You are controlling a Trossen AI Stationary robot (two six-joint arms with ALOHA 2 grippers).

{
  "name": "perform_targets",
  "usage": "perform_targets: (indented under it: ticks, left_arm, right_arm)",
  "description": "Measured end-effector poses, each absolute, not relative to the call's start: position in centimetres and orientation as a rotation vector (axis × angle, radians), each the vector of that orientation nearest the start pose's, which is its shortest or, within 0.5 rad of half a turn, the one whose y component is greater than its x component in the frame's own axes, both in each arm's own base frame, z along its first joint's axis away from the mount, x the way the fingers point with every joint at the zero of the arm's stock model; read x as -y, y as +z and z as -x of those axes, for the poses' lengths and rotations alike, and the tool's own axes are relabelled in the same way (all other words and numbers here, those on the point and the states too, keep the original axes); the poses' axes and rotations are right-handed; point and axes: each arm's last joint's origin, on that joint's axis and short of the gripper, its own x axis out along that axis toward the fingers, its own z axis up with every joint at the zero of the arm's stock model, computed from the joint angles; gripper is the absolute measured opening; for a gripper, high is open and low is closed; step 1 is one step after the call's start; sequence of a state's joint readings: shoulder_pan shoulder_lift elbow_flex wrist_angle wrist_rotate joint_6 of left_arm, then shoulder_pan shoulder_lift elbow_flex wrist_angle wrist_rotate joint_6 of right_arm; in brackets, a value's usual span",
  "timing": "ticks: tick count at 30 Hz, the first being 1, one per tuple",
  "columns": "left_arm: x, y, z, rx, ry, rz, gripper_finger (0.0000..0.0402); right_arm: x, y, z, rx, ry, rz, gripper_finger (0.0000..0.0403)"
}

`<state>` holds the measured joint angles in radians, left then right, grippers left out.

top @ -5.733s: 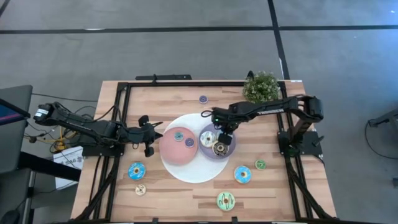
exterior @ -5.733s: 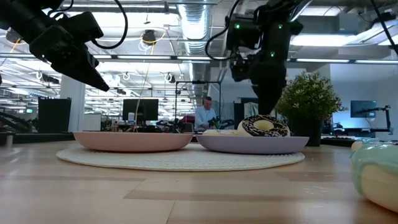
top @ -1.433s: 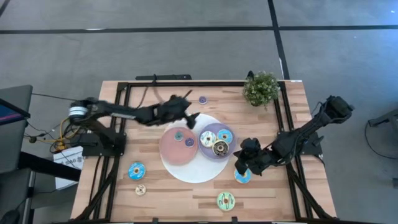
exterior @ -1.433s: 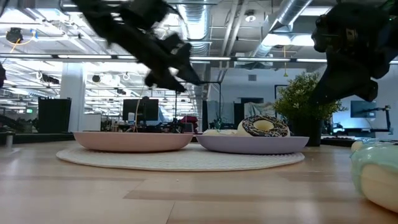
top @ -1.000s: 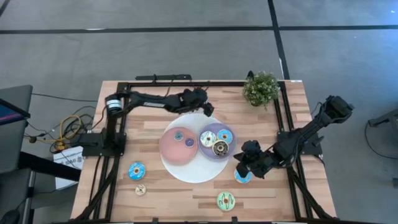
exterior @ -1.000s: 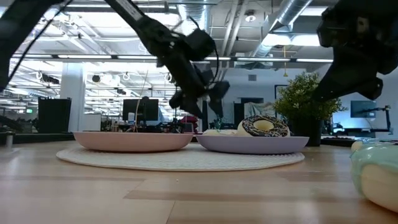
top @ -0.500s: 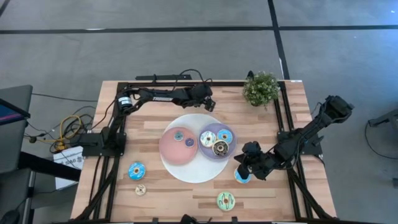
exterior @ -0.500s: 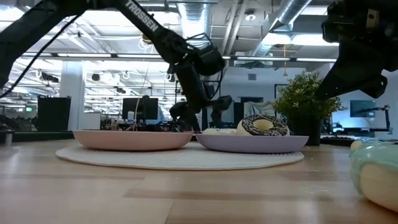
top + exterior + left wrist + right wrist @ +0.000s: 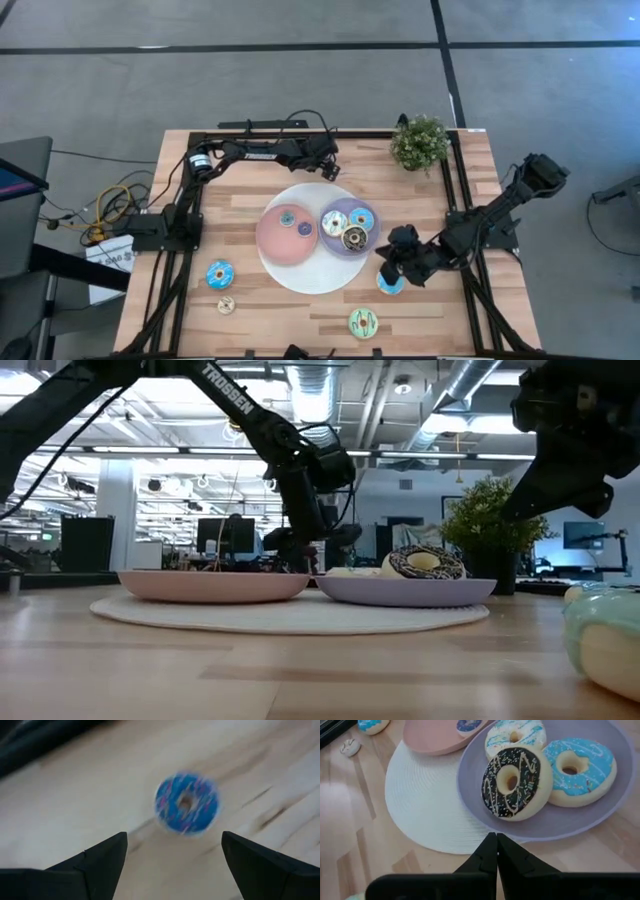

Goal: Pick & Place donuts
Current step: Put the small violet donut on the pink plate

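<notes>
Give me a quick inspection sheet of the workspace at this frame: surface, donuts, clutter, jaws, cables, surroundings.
Surface: wooden table with a round white mat.
Job's things: three donuts on the purple plate, two small ones on the pink plate, a small blue donut near the far edge, five loose near the front.
Clutter: potted plant at the far right corner.
Grippers: left gripper jaws open over the small blue donut; right gripper jaws shut, beside the purple plate.
Cables: loose coil off the table's left side.
Surroundings: grey floor; office room behind.
</notes>
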<state>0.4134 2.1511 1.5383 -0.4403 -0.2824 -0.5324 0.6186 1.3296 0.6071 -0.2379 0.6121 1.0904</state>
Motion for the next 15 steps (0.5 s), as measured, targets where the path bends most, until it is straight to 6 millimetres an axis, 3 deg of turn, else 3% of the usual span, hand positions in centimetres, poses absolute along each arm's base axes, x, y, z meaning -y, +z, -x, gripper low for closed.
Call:
perform_targets:
  ticks: [5,9,15]
  left_arm:
    - [-19.5,13.3,-40.0,-0.954,0.911,0.574,0.0308]
    - [-19.5,13.2,-39.9,-0.960,0.930,0.558,0.0291]
    - [-19.4,13.3,-40.3,-0.973,0.885,0.420,0.0285]
  right_arm:
    - [-11.8,16.8,-20.2,-0.670,-0.403,-0.468,0.0001]
    - [-11.6,16.8,-20.3,-0.674,-0.410,-0.469,0.0001]
    - [-11.6,16.8,-20.4,-0.676,-0.402,-0.451,0.0001]
